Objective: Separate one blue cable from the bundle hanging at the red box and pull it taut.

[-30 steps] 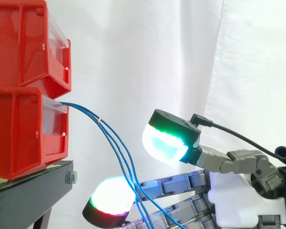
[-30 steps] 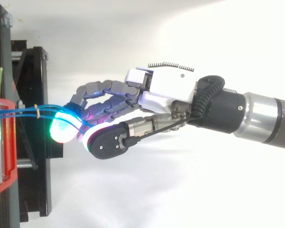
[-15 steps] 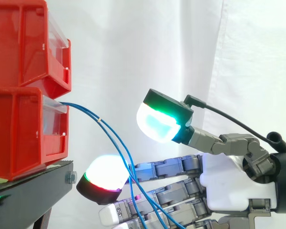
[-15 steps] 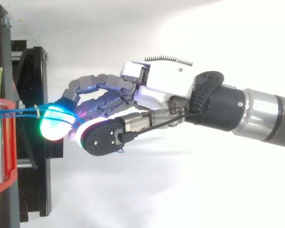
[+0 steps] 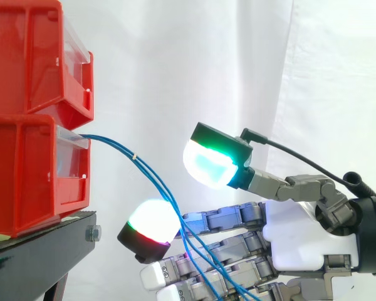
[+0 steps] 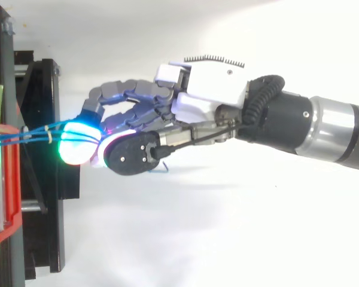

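Compared with one second ago the hand (image 5: 301, 241) has come up and now sits higher against the hanging bundle. Half a second ago it reached nearer to the box, and since then it has drawn back a little. Its fingers (image 5: 151, 227) are stretched out almost straight toward the box. The thumb (image 5: 210, 164) stands well apart above them, so I see nothing clamped. The blue cables (image 5: 155, 182) run down from the box, pass just beside the white-glowing fingertip and go in among the lower fingers. Whether only one strand lies between them I cannot tell.

The strands hung a little spread before; now they lie closer together where they meet the fingers, and they keep a soft curve (not a straight line), so nothing is pulled taut yet. A small yellow tie (image 5: 134, 156) holds them together not far from the box. They come out at the front edge of the lower red box (image 5: 31, 179), which sits at the edge of the black stand (image 5: 37, 257). Behind everything hangs the white curtain (image 5: 175, 75).

My judgement: the hand has gone from approaching to combing into the bundle, and the separation is only beginning. The thumb must next close on one strand below the tie
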